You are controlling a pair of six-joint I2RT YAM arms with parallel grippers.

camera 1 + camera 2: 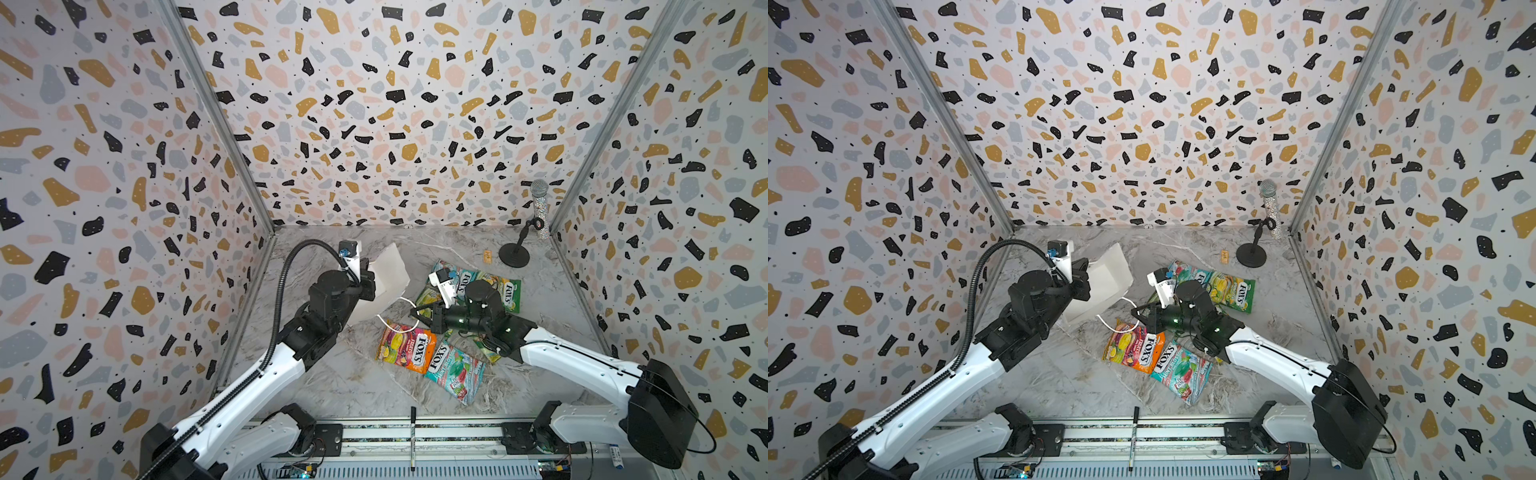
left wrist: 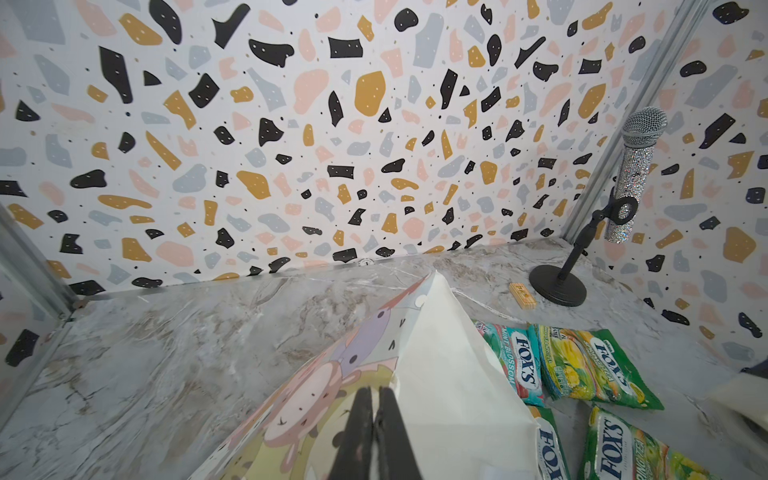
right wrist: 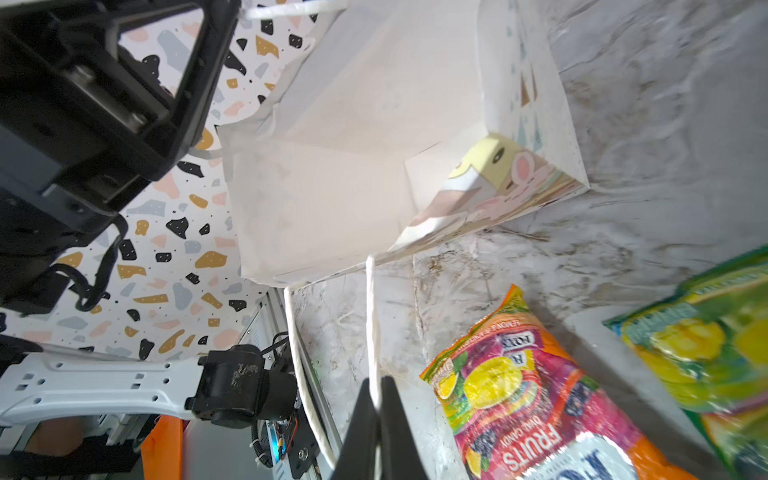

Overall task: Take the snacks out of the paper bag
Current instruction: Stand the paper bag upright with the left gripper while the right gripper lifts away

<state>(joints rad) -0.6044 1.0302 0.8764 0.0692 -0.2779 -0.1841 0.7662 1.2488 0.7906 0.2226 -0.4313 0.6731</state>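
Snacks (image 1: 1233, 291) — flat glossy FOX'S packets — lie out on the marble table (image 1: 332, 386), all to the right of the paper bag (image 1: 388, 282) in both top views. An orange-pink packet (image 1: 405, 347) and a teal-red packet (image 1: 455, 372) lie touching, side by side, nearest the front. A second teal-red packet (image 1: 453, 272) and a green-yellow packet (image 1: 505, 291) overlap farther back. Another green-yellow packet (image 1: 428, 297) peeks out beside the right wrist camera, and a third (image 1: 486, 351) is mostly hidden under the right arm. The bag sits at the left rear, tilted, its open mouth turned toward the packets and its white inside showing in the right wrist view. The left gripper (image 2: 376, 399) is clenched on one of the bag's cord handles. The right gripper (image 3: 376, 386) is pinched on the other cord handle (image 3: 372, 311), which runs from the bag's mouth straight in between the fingers. A glittery microphone (image 1: 539, 203) on a black stand occupies the right rear corner — a small wooden block (image 1: 487, 257) lies just beside its base. A pen (image 1: 413, 440) rests across the front rail.
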